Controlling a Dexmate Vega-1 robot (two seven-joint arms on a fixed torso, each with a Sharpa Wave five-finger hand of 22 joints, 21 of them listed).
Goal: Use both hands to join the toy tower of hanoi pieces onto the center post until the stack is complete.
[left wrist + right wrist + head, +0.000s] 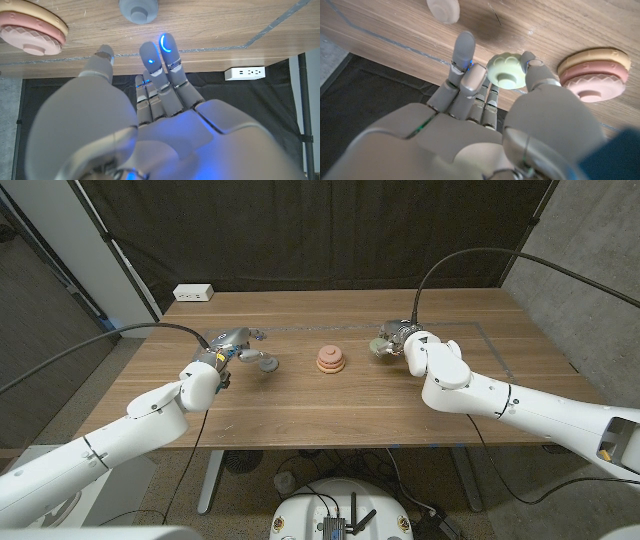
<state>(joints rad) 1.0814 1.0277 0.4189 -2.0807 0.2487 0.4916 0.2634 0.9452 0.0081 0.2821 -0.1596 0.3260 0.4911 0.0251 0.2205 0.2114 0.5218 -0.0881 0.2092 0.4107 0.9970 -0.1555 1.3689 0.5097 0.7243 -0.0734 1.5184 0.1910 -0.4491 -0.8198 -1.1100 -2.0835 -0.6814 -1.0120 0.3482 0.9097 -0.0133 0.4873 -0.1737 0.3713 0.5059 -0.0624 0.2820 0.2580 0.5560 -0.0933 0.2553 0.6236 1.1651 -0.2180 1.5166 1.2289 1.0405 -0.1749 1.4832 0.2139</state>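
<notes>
- A partial stack (331,360) of pink and tan ring pieces was seen at the middle of the wooden table (330,415), and it serves as the landmark here
- The right hand (398,338) was seen to the robot's right of the stack, well apart from it, with a pale green piece (506,71) pinched between thumb and fingers
- In the right wrist view, a whitish piece (443,9) was shown lying on the table, apart from the stack (593,73) and beyond the right hand (470,115)
- The left hand (232,343) was seen to the robot's left of the stack, fingers extended and slightly apart, nothing held
- A grey piece (266,363) was seen on the table between the left hand and the stack, just beside the fingertips (168,45)
- A white power strip (193,293) was seen at the table's far edge, beyond the left hand
</notes>
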